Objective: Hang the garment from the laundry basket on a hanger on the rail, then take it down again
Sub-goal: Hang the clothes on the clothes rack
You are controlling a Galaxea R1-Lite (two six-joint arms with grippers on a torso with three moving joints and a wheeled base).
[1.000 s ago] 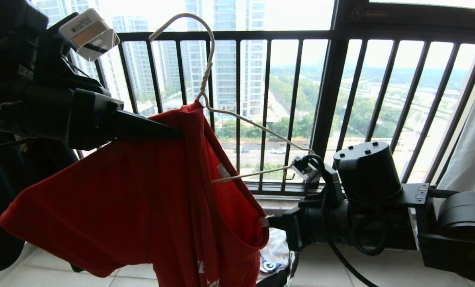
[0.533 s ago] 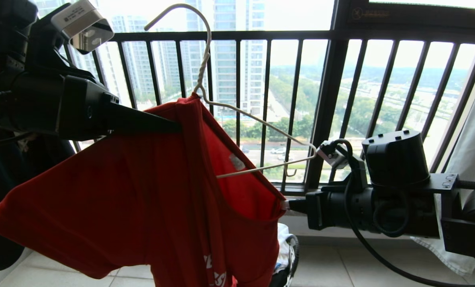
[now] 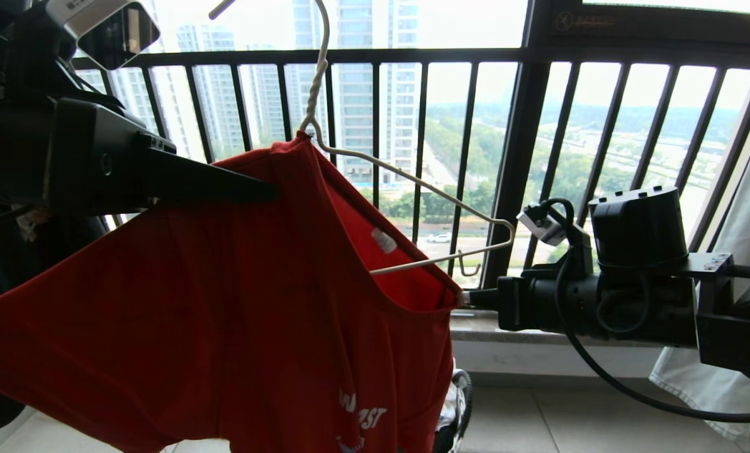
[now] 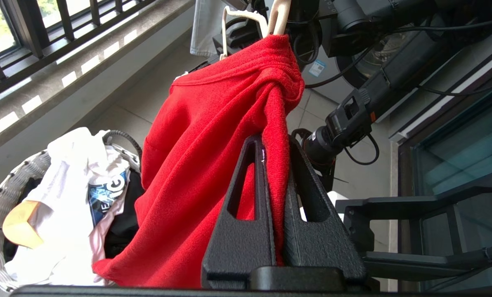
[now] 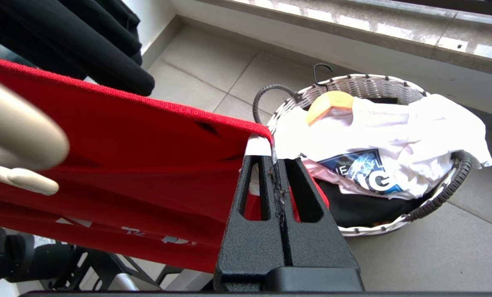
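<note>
The left gripper [image 4: 275,142] is seen clamped on a fold of the red garment [image 3: 224,302] near its collar, the fabric pinched tight between the black fingers [image 4: 246,198]. The right gripper [image 5: 275,163] is closed on the opposite edge of the neckline, so that the opening is held stretched between the two arms. One arm of the thin whitish hanger [image 3: 413,182] is tucked inside the collar, while the other arm juts bare toward the barred window railing [image 3: 520,157]; its hook runs up out of the head view. Below on the tiled floor, the laundry basket [image 5: 353,84] is shown heaped with white and dark clothes.
</note>
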